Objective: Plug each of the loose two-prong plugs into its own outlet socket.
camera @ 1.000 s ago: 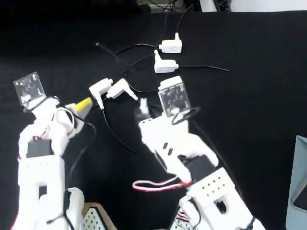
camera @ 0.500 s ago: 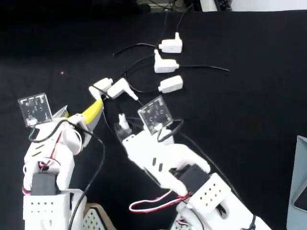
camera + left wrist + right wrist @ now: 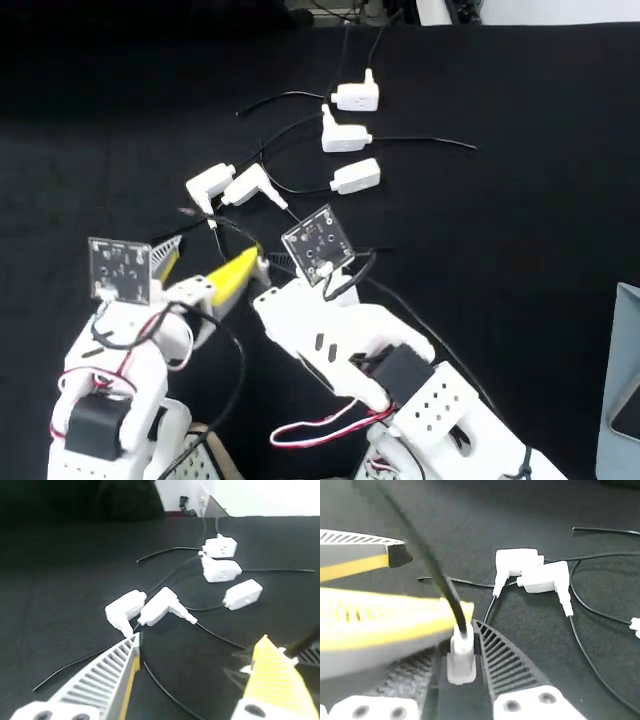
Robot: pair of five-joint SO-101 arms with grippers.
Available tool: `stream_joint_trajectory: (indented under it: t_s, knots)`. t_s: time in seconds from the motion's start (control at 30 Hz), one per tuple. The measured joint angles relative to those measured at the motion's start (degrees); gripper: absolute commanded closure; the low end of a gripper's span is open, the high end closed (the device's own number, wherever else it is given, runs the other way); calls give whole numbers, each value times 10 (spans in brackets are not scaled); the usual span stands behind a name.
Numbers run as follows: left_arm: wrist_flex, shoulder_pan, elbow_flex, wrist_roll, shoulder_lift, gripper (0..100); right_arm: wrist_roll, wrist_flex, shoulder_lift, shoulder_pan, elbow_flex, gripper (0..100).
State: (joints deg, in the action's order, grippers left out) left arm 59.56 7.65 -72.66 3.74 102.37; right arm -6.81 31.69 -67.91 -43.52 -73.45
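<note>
Clamping logged: plug [image 3: 461, 661] was held in right pincer [image 3: 456, 642] | left pincer [image 3: 200, 640] found apart | connector pair [image 3: 228, 185] seen at plug's 11 o'clock.

Robotics lab, black-clothed table [image 3: 520, 200], robot arm [image 3: 350, 330]

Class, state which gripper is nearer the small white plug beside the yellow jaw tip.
Right. The right gripper has its jaws shut on the plug; the left gripper is open beside it, yellow jaw close alongside.
</note>
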Motion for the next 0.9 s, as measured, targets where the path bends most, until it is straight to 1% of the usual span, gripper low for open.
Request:
stream_joint_trajectory:
  t_s: [0.13,0.47,0.53,0.63,0.73,0.83,0.9]
  knots:
    - [18,27,0,-20,16,651,0,0,-2,-4,-1,987]
    - [25,35,0,-32,16,651,0,33,-2,-1,-1,987]
    - [20,5,0,-32,16,651,0,42,-4,27,-1,986]
    - [10,-41,-4,-32,13,651,0,51,-4,95,-1,985]
    - [7,-53,-5,-33,-14,651,0,51,-4,180,-1,985]
    - [5,-55,6,-33,-70,651,0,51,-4,260,-1,985]
    - [4,-55,34,-33,-119,651,0,51,-4,301,-1,985]
